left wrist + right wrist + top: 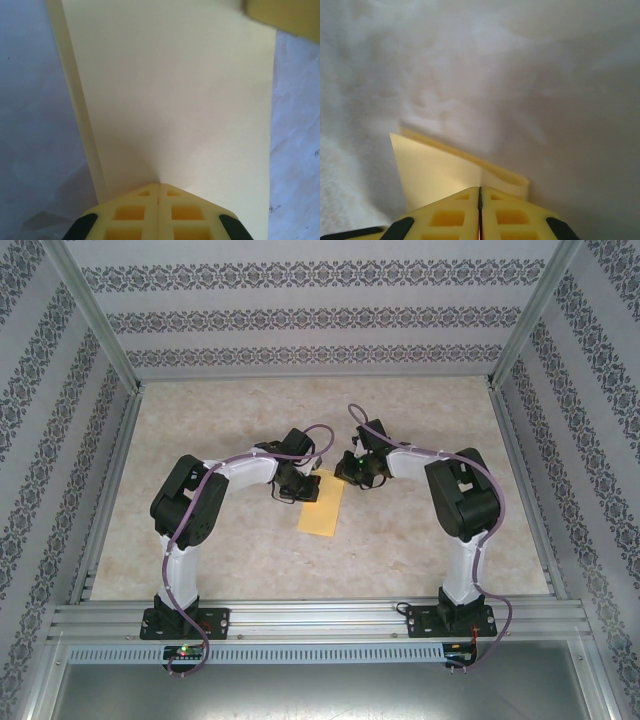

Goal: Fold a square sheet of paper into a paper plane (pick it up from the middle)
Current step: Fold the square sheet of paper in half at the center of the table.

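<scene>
The square sheet of paper [322, 505] lies mid-table as a narrow yellow rectangle, folded lengthwise. My left gripper [300, 483] is shut at the paper's far left edge. In the left wrist view its closed tips [158, 185] rest on the flat yellow paper [170, 100], whose folded layer edge runs along the left. My right gripper [350, 472] is at the paper's far right corner. In the right wrist view it [480, 189] is shut on the paper [435, 170], a raised corner that curls over beyond the tips.
The table [200, 440] is pale and mottled, with patterned walls on three sides and a metal rail [320, 618] along the near edge. Both arms bend inward over the middle. A blurred yellow finger [285, 15] sits in the left wrist view's upper right corner.
</scene>
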{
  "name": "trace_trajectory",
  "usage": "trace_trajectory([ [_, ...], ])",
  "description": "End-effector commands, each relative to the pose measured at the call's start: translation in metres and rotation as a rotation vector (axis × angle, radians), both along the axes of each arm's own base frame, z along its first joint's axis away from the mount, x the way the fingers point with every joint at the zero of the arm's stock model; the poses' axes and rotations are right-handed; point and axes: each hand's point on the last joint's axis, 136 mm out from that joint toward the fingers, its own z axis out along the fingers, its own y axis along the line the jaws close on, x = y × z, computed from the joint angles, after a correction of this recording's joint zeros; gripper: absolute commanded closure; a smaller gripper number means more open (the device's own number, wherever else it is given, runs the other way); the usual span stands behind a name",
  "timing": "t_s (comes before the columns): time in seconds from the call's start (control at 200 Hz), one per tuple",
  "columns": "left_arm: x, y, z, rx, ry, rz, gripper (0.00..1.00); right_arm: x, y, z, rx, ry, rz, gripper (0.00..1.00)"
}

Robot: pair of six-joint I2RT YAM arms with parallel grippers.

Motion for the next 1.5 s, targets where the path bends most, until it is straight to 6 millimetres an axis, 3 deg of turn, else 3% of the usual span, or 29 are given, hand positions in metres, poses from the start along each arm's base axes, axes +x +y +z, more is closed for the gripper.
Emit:
trace_trajectory([
  [0.0, -0.026, 0.034, -0.035, 0.152, 0.112, 0.009, 1.0, -0.007, -0.01, -0.023, -0.074, 0.066, -0.015, 0.92],
  [0.08, -0.026, 0.034, -0.035, 0.152, 0.111, 0.008, 1.0, -0.006, -0.007, -0.017, -0.054, 0.059, -0.009, 0.92],
  [0.225, -0.026, 0.034, -0.034, 0.151, 0.11, 0.007, 1.0, 0.015, 0.005, 0.033, 0.095, -0.042, -0.012, 0.91],
  [0.335, -0.027, 0.035, -0.034, 0.153, 0.11, 0.007, 1.0, 0.026, 0.004, 0.049, 0.135, -0.086, -0.016, 0.91],
  [0.395, -0.027, 0.035, -0.034, 0.152, 0.109, 0.009, 1.0, 0.026, 0.005, 0.045, 0.126, -0.081, -0.005, 0.91],
  [0.704, -0.027, 0.034, -0.033, 0.149, 0.108, 0.006, 1.0, 0.004, -0.006, -0.02, -0.015, 0.087, -0.033, 0.92],
  [0.869, -0.026, 0.035, -0.033, 0.15, 0.108, 0.009, 1.0, -0.002, -0.01, -0.032, -0.058, 0.104, -0.036, 0.92],
  [0.979, -0.026, 0.035, -0.033, 0.149, 0.107, 0.011, 1.0, 0.007, -0.009, -0.012, -0.012, 0.046, -0.034, 0.92],
  [1.169, -0.026, 0.034, -0.032, 0.146, 0.105, 0.015, 1.0, 0.02, -0.012, 0.065, 0.09, -0.134, -0.022, 0.9],
  [1.229, -0.026, 0.033, -0.032, 0.141, 0.104, 0.016, 1.0, 0.015, -0.012, 0.079, 0.097, -0.166, -0.019, 0.9],
  [1.294, -0.026, 0.033, -0.033, 0.14, 0.107, 0.017, 1.0, 0.004, -0.007, 0.08, 0.12, -0.163, -0.009, 0.89],
  [1.499, -0.026, 0.034, -0.031, 0.143, 0.102, 0.017, 1.0, -0.049, 0.018, 0.052, 0.107, -0.095, 0.026, 0.9],
])
